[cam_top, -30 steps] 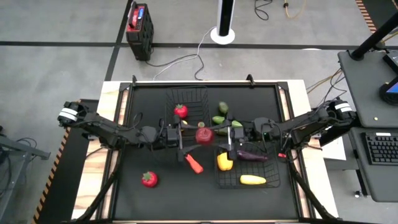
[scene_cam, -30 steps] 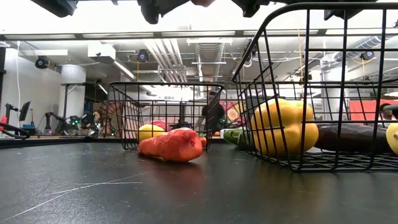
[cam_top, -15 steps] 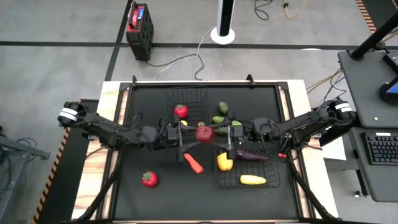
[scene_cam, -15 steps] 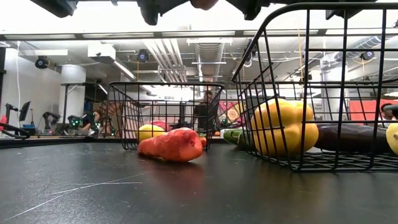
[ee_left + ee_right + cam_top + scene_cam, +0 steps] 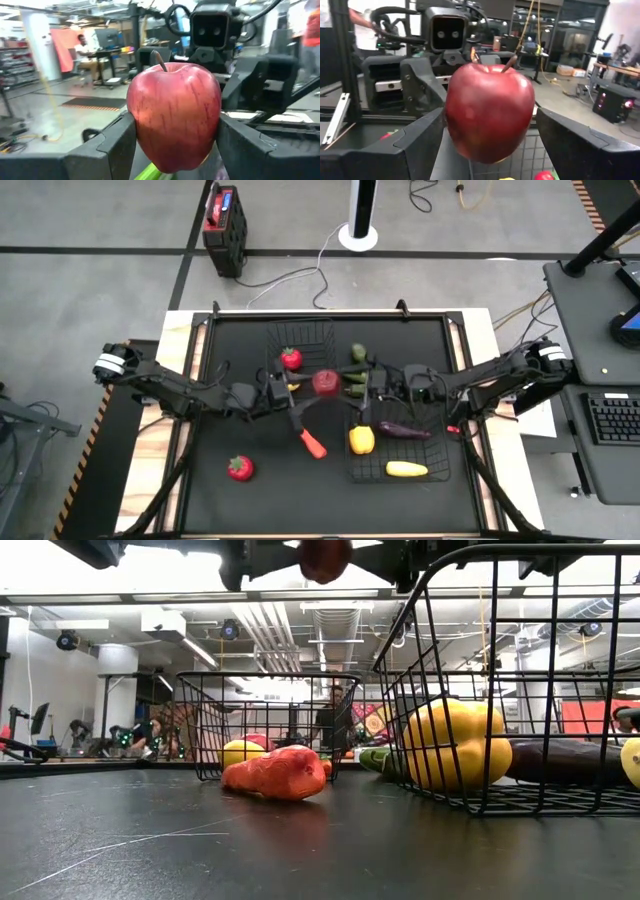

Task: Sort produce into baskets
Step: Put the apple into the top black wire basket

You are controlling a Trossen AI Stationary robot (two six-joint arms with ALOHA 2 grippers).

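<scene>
You are handing over mid-table: the left pincer [image 5: 300,388] is pinching the apple [image 5: 326,382], the right pincer [image 5: 352,387] is spreading to free it.

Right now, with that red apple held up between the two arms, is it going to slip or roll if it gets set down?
The apple looks glossy and smooth, so it may slip against the left tool's flat fingers. It is round, so it would probably roll if set on the mat. It seems rigid: no denting shows where the fingers press.
</scene>
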